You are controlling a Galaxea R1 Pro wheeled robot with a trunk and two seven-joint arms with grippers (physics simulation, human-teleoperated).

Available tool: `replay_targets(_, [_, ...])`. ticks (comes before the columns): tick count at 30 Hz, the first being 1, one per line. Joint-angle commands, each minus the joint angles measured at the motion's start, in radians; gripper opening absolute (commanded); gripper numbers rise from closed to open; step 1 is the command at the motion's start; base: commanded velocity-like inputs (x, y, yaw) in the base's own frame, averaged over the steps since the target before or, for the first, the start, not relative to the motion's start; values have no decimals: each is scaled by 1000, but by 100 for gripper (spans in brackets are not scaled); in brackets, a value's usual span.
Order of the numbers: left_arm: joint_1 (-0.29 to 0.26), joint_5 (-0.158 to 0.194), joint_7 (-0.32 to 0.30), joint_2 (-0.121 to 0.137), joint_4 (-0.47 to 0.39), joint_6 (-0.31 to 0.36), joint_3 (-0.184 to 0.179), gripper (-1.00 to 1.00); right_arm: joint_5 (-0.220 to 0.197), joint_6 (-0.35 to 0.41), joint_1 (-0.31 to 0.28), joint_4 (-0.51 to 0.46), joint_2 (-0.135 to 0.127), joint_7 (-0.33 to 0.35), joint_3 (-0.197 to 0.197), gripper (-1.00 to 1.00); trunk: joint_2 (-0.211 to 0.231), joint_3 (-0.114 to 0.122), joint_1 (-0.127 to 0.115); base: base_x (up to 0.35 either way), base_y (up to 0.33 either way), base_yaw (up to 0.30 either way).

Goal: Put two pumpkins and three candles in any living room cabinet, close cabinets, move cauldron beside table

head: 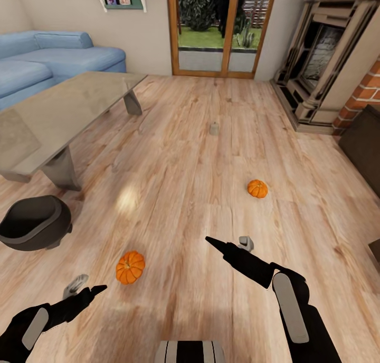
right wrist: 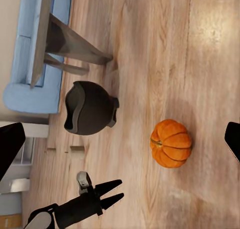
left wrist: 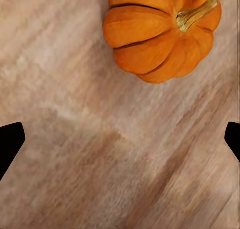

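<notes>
**Early stage: pumpkins and a candle on the floor, cauldron near the table**

Head view, left to right. At the left edge, the black round-bellied cauldron with a grey rim (head: 32, 223) stands on the pale wood-plank floor (head: 200, 194), just beside the near leg of the long low table with a glossy grey-tan top (head: 63, 114); judged from this, the cauldron's placement may already be satisfied. Behind the table, in the upper left, is a light blue upholstered sofa (head: 58, 56).

At the lower left, the left gripper (head: 94, 290) hovers low over the floor, empty. In the left wrist view its two black fingertips (left wrist: 10, 141) sit at opposite edges of the frame, jaws spread wide, with bare floor between them. The larger round orange ribbed pumpkin (head: 130, 267) lies just beside this gripper, not yet between the fingers.

In the upper centre, one short beige-tan wax candle (head: 214, 128) stands on the floor, well apart from both arms. Right of centre lies the smaller orange ribbed pumpkin (head: 257, 188). At the lower right, the right gripper (head: 215, 242) points toward the middle of the frame; the right wrist view shows its fingertips at opposite edges, so it too is spread and holds nothing.

At the right edge, a dark brown panel (head: 364, 141) may belong to the cabinet; this cannot be told.

Progress, as a judgement: no pumpkin or candle is stowed. Both pumpkins and the one candle seen still lie on the floor, so the placing of items and the closing of cabinets remain.
</notes>
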Motion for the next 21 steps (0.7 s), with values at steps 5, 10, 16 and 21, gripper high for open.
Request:
replay_targets(5, [0, 0, -3, 1, 0, 1, 1, 100, 0, -21, 0, 0, 3, -1, 0, 100, 0, 0, 0, 317, 14, 0])
replay_targets(10, [0, 0, -4, 1, 0, 1, 2, 100, -1, -34, 0, 0, 3, -2, 0, 100, 0, 0, 0, 178, 36, 0])
replay_targets(16, [0, 0, -4, 1, 0, 1, 2, 100, -1, -37, 0, 2, 3, -2, 0, 100, 0, 0, 0, 161, 6, 0])
replay_targets(21, [0, 0, -4, 1, 0, 1, 2, 100, -1, -37, 0, 4, 3, -2, 0, 100, 0, 0, 0, 170, 19, 0])
